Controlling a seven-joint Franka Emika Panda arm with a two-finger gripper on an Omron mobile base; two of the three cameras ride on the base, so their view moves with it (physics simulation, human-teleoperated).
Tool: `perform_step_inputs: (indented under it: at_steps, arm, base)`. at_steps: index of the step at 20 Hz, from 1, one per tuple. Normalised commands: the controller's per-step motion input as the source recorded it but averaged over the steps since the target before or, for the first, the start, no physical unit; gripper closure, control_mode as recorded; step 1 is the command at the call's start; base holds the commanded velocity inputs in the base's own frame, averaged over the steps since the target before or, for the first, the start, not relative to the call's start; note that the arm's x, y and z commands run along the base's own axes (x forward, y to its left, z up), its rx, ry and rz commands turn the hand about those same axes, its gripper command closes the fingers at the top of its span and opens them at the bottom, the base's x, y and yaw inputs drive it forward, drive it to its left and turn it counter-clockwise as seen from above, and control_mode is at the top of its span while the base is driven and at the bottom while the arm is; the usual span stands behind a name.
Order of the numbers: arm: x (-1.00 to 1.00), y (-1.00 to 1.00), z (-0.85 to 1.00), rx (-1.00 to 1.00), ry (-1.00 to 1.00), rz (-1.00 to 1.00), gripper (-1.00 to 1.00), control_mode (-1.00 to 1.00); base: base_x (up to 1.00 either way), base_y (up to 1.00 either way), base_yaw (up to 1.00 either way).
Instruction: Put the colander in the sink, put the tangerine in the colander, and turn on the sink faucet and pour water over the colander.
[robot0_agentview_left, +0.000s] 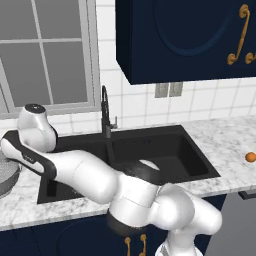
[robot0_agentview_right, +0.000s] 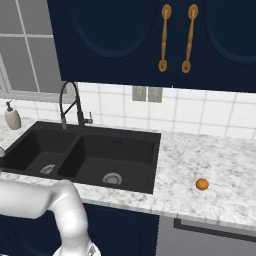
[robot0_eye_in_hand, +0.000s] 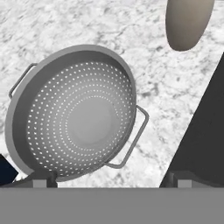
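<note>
In the left base view, the white jointed arm (robot0_agentview_left: 100, 175) is reaching across the front of the large black double-basin sink (robot0_agentview_left: 165, 150) toward its left side. There, a sliver of the round silver-grey perforated metal colander (robot0_agentview_left: 7, 175) is resting on the white marbled table (robot0_agentview_left: 225, 140), just left of the sink. The tall dark gooseneck sink faucet (robot0_agentview_left: 105, 112) is rising behind the sink's divider, and the small bright orange tangerine (robot0_agentview_left: 250, 157) is sitting on the table well to the right of the sink.

In the right base view, the sink (robot0_agentview_right: 135, 145) is lying empty, both silver drains showing. The faucet (robot0_agentview_right: 70, 105) is standing behind the sink, the beige soap dispenser bottle (robot0_agentview_right: 12, 117) is standing behind the sink's left corner, and the tangerine (robot0_agentview_right: 202, 184) is lying on the table (robot0_agentview_right: 210, 155) well right of the sink.

In the hand view, the camera is looking down into the colander (robot0_eye_in_hand: 74, 113), which is sitting upright on the table (robot0_eye_in_hand: 87, 22) beside the sink's dark edge (robot0_eye_in_hand: 205, 131). The fingers (robot0_eye_in_hand: 111, 180) are standing wide apart, holding nothing, hovering above the bowl's near rim. The dispenser (robot0_eye_in_hand: 188, 22) is standing beyond the colander.

The step in hand looks like picking up the colander. To do it well, I would be lowering the fingers so that they are straddling the rim wall or a wire handle, one finger inside and one outside, closing firmly, then lifting level before swinging over the sink.
</note>
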Motion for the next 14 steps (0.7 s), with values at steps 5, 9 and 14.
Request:
perform_step_inputs:
  at_steps: [5,9,14]
  arm:
    - [0.00,0.06,-0.01,0.00,0.00,0.00,-1.00,-1.00]
    - [0.00,0.01,-0.25,0.00,0.00,0.00,-1.00,-1.00]
    - [0.00,0.00,-0.62,-0.04,0.04,0.00,-1.00,-1.00]
  base:
    - [0.00,0.00,0.00]
    - [0.00,0.00,0.00]
    - [0.00,0.00,0.00]
